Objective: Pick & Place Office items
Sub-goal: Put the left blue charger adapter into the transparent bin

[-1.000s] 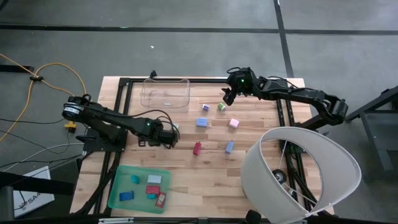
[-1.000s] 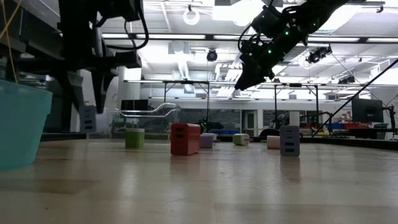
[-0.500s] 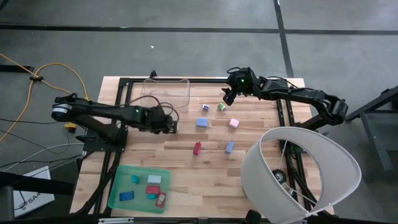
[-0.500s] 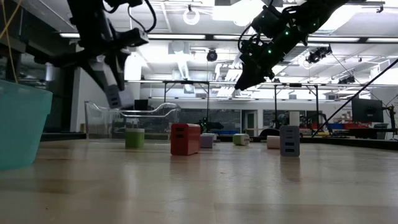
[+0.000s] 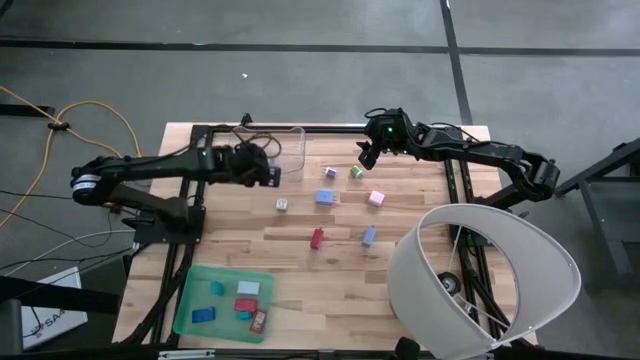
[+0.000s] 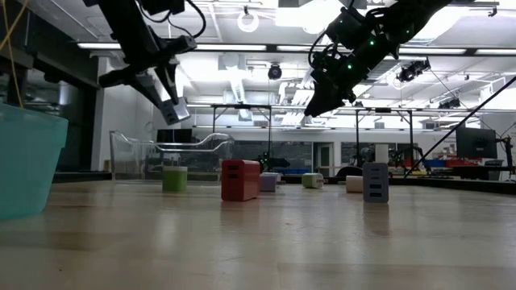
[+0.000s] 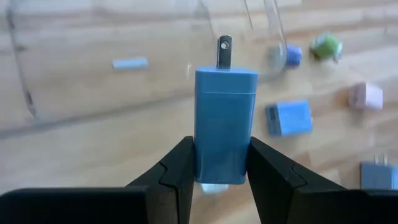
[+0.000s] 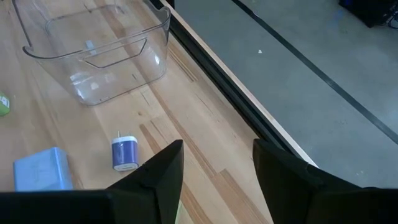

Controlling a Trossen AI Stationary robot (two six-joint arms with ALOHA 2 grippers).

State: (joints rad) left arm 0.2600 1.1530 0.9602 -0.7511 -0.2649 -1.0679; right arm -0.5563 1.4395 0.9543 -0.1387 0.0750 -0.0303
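Observation:
My left gripper (image 5: 272, 174) is shut on a blue plug block (image 7: 225, 127) and hangs over the table by the near right corner of the clear bin (image 5: 266, 148); the low view shows the block (image 6: 174, 110) well above the table. My right gripper (image 5: 365, 157) hovers open and empty near the far edge, above a green piece (image 5: 355, 172). Other office items stand on the wood: a small whitish piece (image 5: 283, 205), a blue block (image 5: 325, 197), a purple one (image 5: 329, 172), pink (image 5: 376, 198), red (image 5: 317, 238) and light blue (image 5: 369, 236). My left gripper pinches the blue block by its two opposite sides (image 7: 205, 163), at the end away from its metal prong (image 7: 224, 51), between the two fingers (image 7: 177, 169). The fingers slant downward from the table's left. The block is lifted clear, its prong end pointing away from the gripper.
A flat green tray (image 5: 190, 305) with several small pieces lies at the near left. A large white lampshade (image 5: 480, 275) covers the near right of the high view. Black frame rails (image 5: 300, 127) run along the far edge. Bare wood lies between the tray and the loose pieces.
My left gripper has carried the blue block up and toward the table's far edge, close to the clear bin, rolling its wrist on the way. It has stayed shut on the block. The small whitish piece stays on the table where the gripper had been.

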